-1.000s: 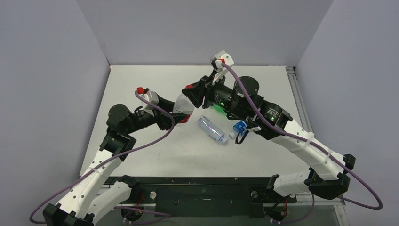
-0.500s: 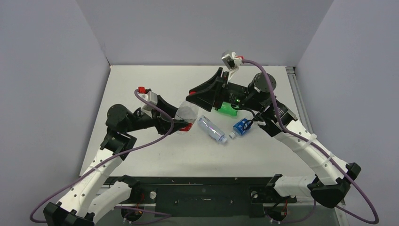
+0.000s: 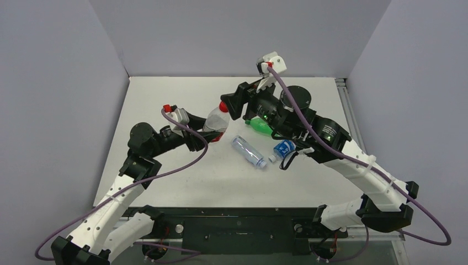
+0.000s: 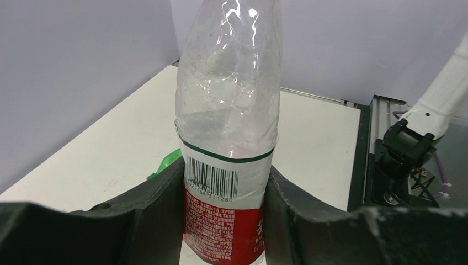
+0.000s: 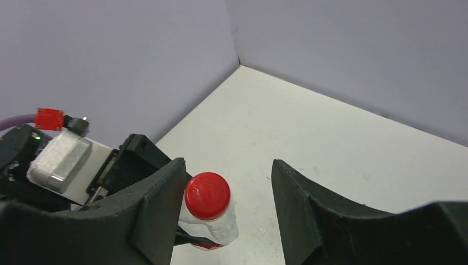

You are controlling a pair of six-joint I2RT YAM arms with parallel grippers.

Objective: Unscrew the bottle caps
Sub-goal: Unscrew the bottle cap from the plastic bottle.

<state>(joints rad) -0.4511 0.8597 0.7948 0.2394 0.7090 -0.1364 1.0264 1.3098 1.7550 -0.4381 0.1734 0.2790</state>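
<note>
Above the middle of the white table [image 3: 182, 99], the left gripper [image 4: 223, 176] was clamped on the clear plastic bottle with a red-and-white label [image 4: 227, 143]. Its two black fingers [image 4: 160, 204] pressed against the label on either side, at the barcode. The bottle stood nearly upright, lifted off the table in the top view, with its small red round screw cap [image 5: 207, 196] on the neck.

The right gripper [image 5: 227, 164] had its jaws apart, one on each side of that cap and level with it. The cap sat close against one finger, though whether they touched could not be told. A clear gap separated it from the other finger, so the cap was not gripped.

Three more bottles lay on their sides on the table, to the right of the held one. The all-green plastic bottle [image 3: 258, 126] lay farthest back, partly under the right arm. The clear ribbed plastic bottle [image 3: 248, 152] lay nearer the front. The clear plastic bottle with a blue label [image 3: 284, 148] lay just beside it, the two necks close together. The caps of these two clear bottles were pale.
</note>
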